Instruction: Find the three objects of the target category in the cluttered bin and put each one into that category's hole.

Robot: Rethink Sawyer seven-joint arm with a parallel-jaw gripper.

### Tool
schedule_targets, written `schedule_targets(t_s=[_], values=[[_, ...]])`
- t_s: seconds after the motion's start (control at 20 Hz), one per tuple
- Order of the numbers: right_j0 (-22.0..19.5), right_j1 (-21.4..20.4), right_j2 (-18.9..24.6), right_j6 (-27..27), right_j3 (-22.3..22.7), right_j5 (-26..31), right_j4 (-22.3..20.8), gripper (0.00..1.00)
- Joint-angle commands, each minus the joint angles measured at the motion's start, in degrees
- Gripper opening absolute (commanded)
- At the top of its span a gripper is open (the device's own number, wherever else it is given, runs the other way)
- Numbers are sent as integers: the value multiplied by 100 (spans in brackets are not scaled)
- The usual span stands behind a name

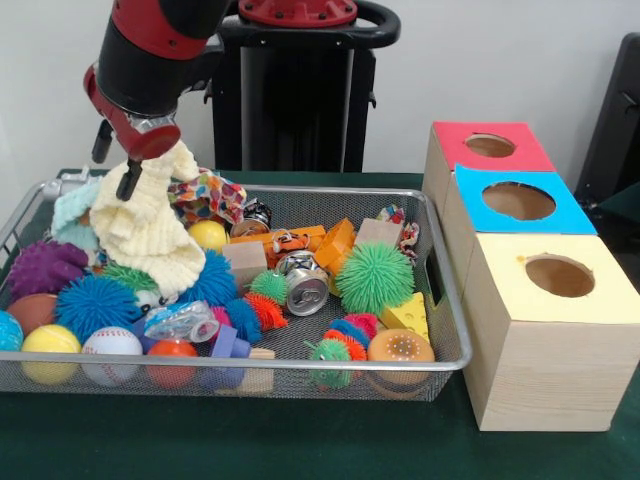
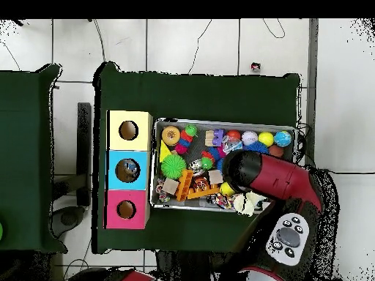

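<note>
So the claw (image 1: 128,180) is pinched shut on a cream knitted cloth (image 1: 150,225), holding it by its top so the rest drapes down over the far left corner of the wire bin (image 1: 440,300). My guess is it's light and floppy with plenty of grip in the weave, so it shouldn't slip, but the hanging tail could drag a neighbour like the yellow ball (image 1: 207,234) or the blue spiky ball (image 1: 210,280) along. Bunching it near the top seems the right hold. Hard to say what's under the drape. The arm covers that corner in the overhead view, and only a scrap of the cloth shows. Three boxes sit beside the bin: red hole (image 1: 490,146), blue hole (image 1: 518,201), yellow hole (image 1: 559,276). Which one takes cloth, I can't tell.
</note>
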Motion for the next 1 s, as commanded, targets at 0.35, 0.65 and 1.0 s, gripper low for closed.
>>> schedule_targets(t_s=[0.35, 0.65, 1.0], values=[[-260, -241, 1229, 711, 138, -499, 741, 100], [-285, -178, 1407, 817, 153, -779, 942, 100], [-90, 203, 1172, 1147, -200, -1038, 1102, 100]])
